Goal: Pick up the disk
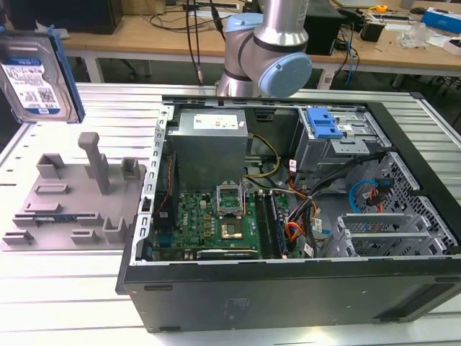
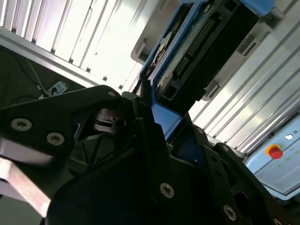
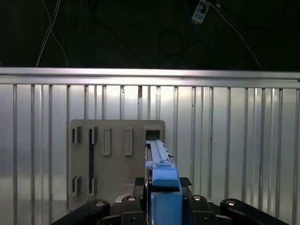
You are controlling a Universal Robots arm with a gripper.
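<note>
The disk point(image 1: 32, 76) is hanging in the air at the exterior view's left, well above the grey tray point(image 1: 68, 205) and clear of the ribbed metal surface point(image 1: 65, 288). It is standing on edge, with its labelled face toward the exterior camera and a blue rail point(image 1: 68, 72) running along one long side.

In the second wrist view, the pincer point(image 2: 161, 124) is clamping the disk point(image 2: 201, 51) at one short end, with its black fingers point(image 2: 150, 140) pressing against the blue rails on either side. The connector end is facing the wrist camera. In the first wrist view, the disk point(image 3: 159, 164) is appearing edge-on, directly over the tray point(image 3: 117, 154).

Handling judgement: the disk is a rigid metal block, probably fairly heavy for its size, and it is not going to flex under grip. It is likely sensitive to shock, so a drop or a hard contact is the main risk. The bare metal faces are looking smooth and possibly slippery. The plastic rails along the long edges are offering the better hold, away from the label and the exposed connector pins. Because the hold is at one end, the free end may be levering against the fingers.

The open computer case point(image 1: 288, 216) is standing beside the tray.
</note>
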